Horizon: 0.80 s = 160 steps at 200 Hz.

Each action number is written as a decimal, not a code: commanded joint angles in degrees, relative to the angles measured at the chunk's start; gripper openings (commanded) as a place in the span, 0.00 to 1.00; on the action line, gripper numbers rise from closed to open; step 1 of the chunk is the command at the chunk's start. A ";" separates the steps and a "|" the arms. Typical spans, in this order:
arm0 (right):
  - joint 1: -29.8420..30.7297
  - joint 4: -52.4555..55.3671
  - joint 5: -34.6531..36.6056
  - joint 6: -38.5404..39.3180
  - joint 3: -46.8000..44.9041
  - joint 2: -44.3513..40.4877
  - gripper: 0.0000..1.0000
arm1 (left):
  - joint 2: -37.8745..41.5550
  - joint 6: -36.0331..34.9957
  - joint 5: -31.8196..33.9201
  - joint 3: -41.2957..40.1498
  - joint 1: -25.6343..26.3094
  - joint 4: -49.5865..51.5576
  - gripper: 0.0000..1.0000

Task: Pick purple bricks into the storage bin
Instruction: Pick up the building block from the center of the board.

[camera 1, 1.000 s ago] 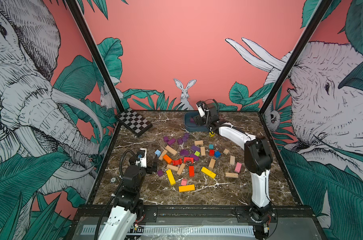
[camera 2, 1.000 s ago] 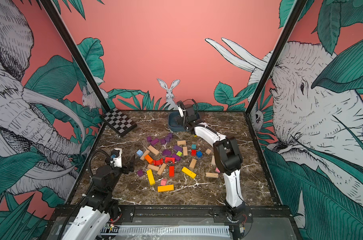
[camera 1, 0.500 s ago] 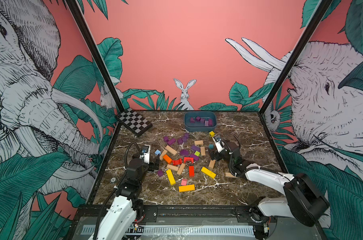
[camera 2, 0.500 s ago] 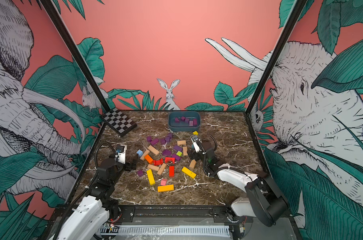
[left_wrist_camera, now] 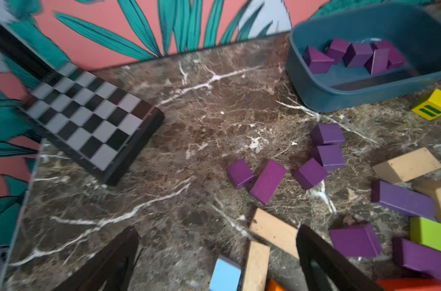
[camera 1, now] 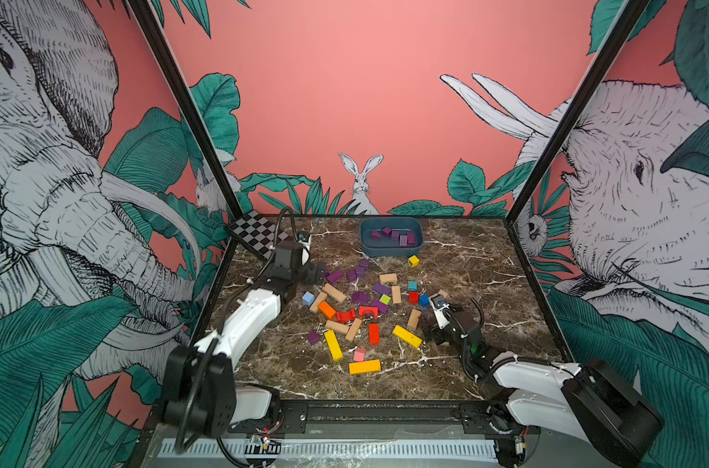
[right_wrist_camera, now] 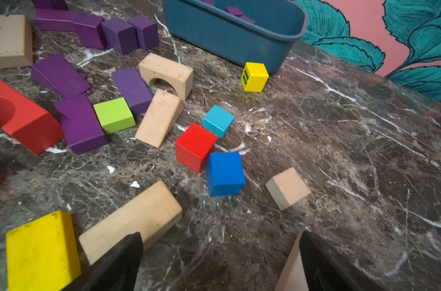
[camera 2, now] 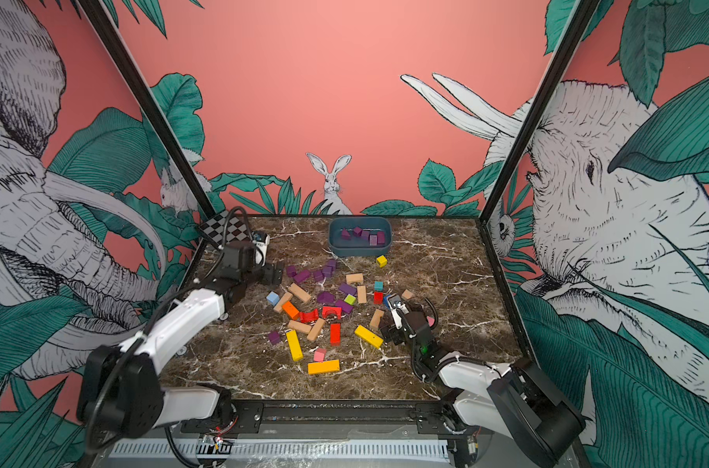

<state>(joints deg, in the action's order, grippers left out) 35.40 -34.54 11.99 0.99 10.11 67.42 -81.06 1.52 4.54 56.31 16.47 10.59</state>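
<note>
Inside a booth of pink jungle murals, on a dark marbled worktop, the robot's left hand hangs low over the left side of a scatter of toy blocks. Its jaws are spread wide with nothing between them. Just beyond its fingertips lie the nearest purple bricks, a cube and a short bar side by side. Three more cubes huddle behind them, and further purple bars are wedged among tan and lime pieces.

The right hand, equally wide and empty, sits toward the worktop's front-right. It is over bare marble between a tan bar and a small tan block, with a blue cube ahead.

The storage bin stands at the middle of the far edge with several purple bricks already inside. A good many remain outside, including a lone purple cube toward the front-left.

Being painted wood, the bricks should prove light and rigid, their smooth faces perhaps a little slick. The sound grip is likely across two flat opposite sides, the narrow way on a bar. It makes sense to start with pieces whose flanks stand free.
</note>
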 commanded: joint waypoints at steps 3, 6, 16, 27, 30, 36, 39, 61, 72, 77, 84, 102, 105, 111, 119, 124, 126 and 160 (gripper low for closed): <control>-1.79 -6.96 -0.71 -2.08 0.66 1.39 0.99 | -9.76 4.04 -4.76 9.49 0.38 13.67 0.98; -2.16 -7.36 -0.94 -2.24 0.76 1.97 0.99 | -10.81 4.49 -4.73 10.19 0.45 14.02 0.98; -3.12 -8.81 -2.36 -2.49 1.27 3.77 0.99 | -13.31 6.10 -4.70 12.05 0.49 14.46 0.98; -3.49 -8.52 -3.66 -2.30 2.00 4.98 0.99 | -15.37 7.36 -4.84 13.20 0.49 13.98 0.98; -3.49 -8.33 -3.90 -2.19 2.14 5.14 0.99 | -15.89 7.75 -4.83 13.61 0.49 13.98 0.98; -3.49 -8.07 -4.14 -2.14 2.43 5.34 0.99 | -16.94 8.49 -4.63 14.75 0.49 14.66 0.98; -3.49 -8.00 -4.17 -2.06 2.43 5.35 0.99 | -17.48 8.64 -4.42 15.27 0.45 15.20 0.98; -3.58 -7.77 -4.51 -2.16 2.32 5.27 0.99 | -20.69 9.29 -4.36 18.92 0.49 18.56 0.97; -3.67 -7.77 -4.98 -2.05 2.44 5.35 0.99 | -21.87 10.04 -3.92 19.90 0.44 19.35 0.97; -3.67 -7.90 -5.14 -1.98 2.50 5.43 0.99 | -22.37 10.49 -3.53 20.15 0.49 19.64 0.97; -3.67 -7.90 -5.43 -1.89 2.45 5.51 0.99 | -23.03 11.26 -2.99 20.52 0.47 19.90 0.97; -3.67 -7.85 -5.98 -1.81 2.45 5.38 0.99 | -24.89 12.99 -2.98 21.70 0.48 20.18 0.96; -3.67 -7.88 -6.08 -1.76 2.34 5.36 0.99 | -25.18 13.26 -3.30 21.88 0.49 20.06 0.96; -3.67 -7.89 -6.32 -1.71 2.31 5.34 0.99 | -25.71 13.93 -3.76 22.12 0.44 19.72 0.94; -3.67 -7.79 -6.53 -1.56 2.29 5.31 0.99 | -26.36 14.54 -4.18 22.60 0.44 19.64 0.93; -3.67 -7.73 -6.69 -1.59 2.28 5.34 0.99 | -26.77 14.85 -4.37 22.82 0.47 19.60 0.93; -3.67 -7.77 -6.77 -1.52 2.35 5.31 0.99 | -26.89 14.99 -4.36 22.86 0.49 19.57 0.93; -3.75 -7.60 -6.98 -1.48 2.67 5.78 0.99 | -27.71 16.69 -3.84 22.83 0.47 19.26 0.93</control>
<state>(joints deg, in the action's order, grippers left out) 31.86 -39.64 5.69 -0.67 11.33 72.77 -109.16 15.31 0.82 77.97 16.73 28.45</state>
